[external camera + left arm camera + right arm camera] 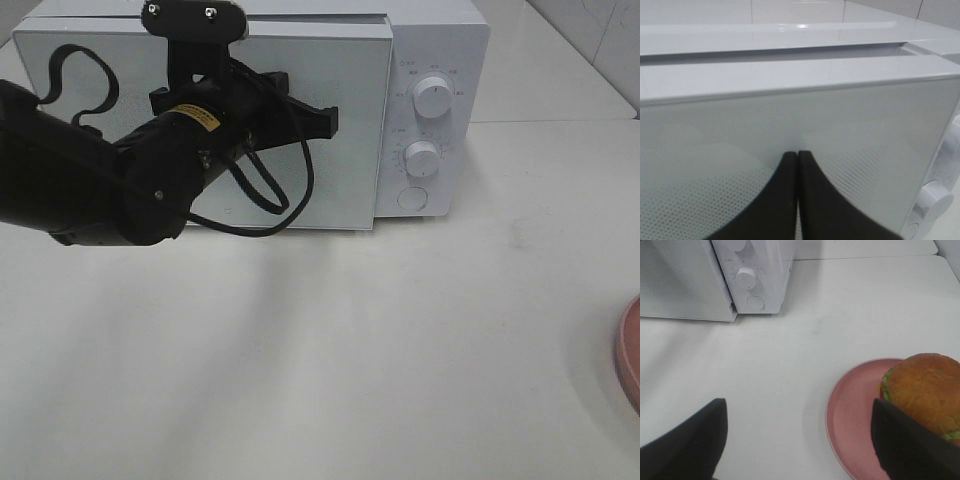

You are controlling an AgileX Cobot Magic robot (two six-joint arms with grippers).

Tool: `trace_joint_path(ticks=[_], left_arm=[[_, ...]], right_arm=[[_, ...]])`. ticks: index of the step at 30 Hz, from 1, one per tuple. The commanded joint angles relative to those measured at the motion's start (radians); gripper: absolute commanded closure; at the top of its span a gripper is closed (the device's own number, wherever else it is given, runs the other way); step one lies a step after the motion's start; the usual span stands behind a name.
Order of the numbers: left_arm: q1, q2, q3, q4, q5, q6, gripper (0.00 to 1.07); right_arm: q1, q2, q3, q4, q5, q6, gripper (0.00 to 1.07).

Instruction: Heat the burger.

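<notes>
While the left gripper [798, 156] was pressed shut before the microwave [300, 120] door, the right gripper [799, 426] stood wide apart and empty above the table [790, 370]; the burger [925, 390] sat on its pink plate [852, 410], well apart from the microwave.

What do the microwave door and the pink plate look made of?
Microwave door: looks like glossy glass or plastic, with a fine dot mesh and soft reflections. Pink plate: smooth, matte-looking plastic or glazed ceramic with an even colour and a thin raised rim; I cannot tell which.
</notes>
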Motion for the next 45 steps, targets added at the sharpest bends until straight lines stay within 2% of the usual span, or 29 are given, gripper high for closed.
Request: trace_joint_path(ticks=[1,7,12,17,23,29,30,31,34,35,36,37,38,39,40,41,44,45], left_arm=[[-0.004,0.021,-0.04,-0.029,0.007,0.026,1.07],[-0.003,0.052,-0.085,-0.032,0.024,0.03,1.07],[0.041,0.086,-0.167,-0.038,0.08,0.03,1.07],[0.071,0.097,-0.2,-0.038,0.107,0.029,1.07],[0.057,0.079,-0.189,-0.032,0.181,0.029,1.07],[0.003,0.0,-0.095,-0.03,0.229,0.046,1.07],[-0.012,-0.044,-0.051,-0.03,0.276,0.056,1.07],[-0.02,-0.089,-0.013,-0.029,0.356,0.056,1.0],[-0.02,-0.105,-0.001,-0.028,0.403,0.056,0.93],[-0.019,-0.146,0.023,-0.028,0.534,0.055,0.69],[-0.013,-0.175,0.033,-0.028,0.672,0.055,0.39],[-0.013,-0.175,0.033,-0.028,0.672,0.055,0.39],[-0.013,-0.188,0.033,-0.026,0.73,0.055,0.23],[-0.013,-0.188,0.033,-0.026,0.73,0.055,0.23],[-0.013,-0.213,0.033,0.002,0.856,0.055,0.04],[-0.013,-0.232,0.033,0.046,0.952,0.055,0.06],[-0.013,-0.24,0.033,0.069,1.002,0.055,0.06],[-0.013,-0.255,0.033,0.11,1.098,0.051,0.06]], right_arm=[[-0.006,-0.025,0.006,0.0,0.0,-0.016,0.31],[-0.006,-0.025,0.006,0.0,0.0,-0.016,0.31],[-0.006,-0.025,0.006,0.0,0.0,-0.016,0.31],[-0.006,-0.025,0.006,0.0,0.0,-0.016,0.31],[-0.006,-0.025,0.006,0.0,0.0,-0.016,0.31],[-0.006,-0.025,0.006,0.0,0.0,-0.016,0.31],[-0.006,-0.025,0.006,0.0,0.0,-0.016,0.31],[-0.006,-0.025,0.006,0.0,0.0,-0.016,0.31],[-0.006,-0.025,0.006,0.0,0.0,-0.016,0.31],[-0.006,-0.025,0.006,0.0,0.0,-0.016,0.31],[-0.006,-0.025,0.006,0.0,0.0,-0.016,0.31],[-0.006,-0.025,0.006,0.0,0.0,-0.016,0.31],[-0.006,-0.025,0.006,0.0,0.0,-0.016,0.31],[-0.006,-0.025,0.006,0.0,0.0,-0.016,0.31],[-0.006,-0.025,0.006,0.0,0.0,-0.016,0.31],[-0.006,-0.025,0.006,0.0,0.0,-0.016,0.31],[-0.006,-0.025,0.006,0.0,0.0,-0.016,0.31],[-0.006,-0.025,0.006,0.0,0.0,-0.016,0.31]])
